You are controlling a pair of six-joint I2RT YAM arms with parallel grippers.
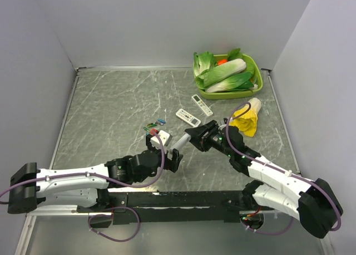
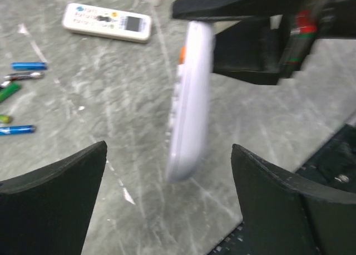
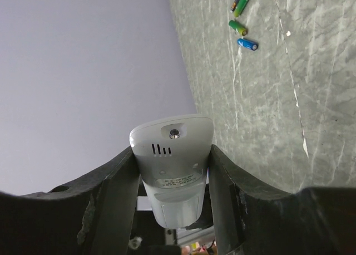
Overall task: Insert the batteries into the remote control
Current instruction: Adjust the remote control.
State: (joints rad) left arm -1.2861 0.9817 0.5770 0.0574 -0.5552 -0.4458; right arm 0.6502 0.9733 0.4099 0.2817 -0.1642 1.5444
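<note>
Wide open, the left gripper (image 2: 168, 149) straddles the free end of the remote control (image 2: 189, 99) without contact; the right gripper (image 3: 172, 155) clamps its other end. The batteries (image 2: 16, 130) lie well apart from it. Closing off-centre could twist it loose

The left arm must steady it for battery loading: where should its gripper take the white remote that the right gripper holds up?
Probably the free end of the remote control, which hangs edge-on between the open fingers of the left gripper. The right gripper clamps the other end across its long edges, so closing straight in on the two broad faces looks safest.
</note>
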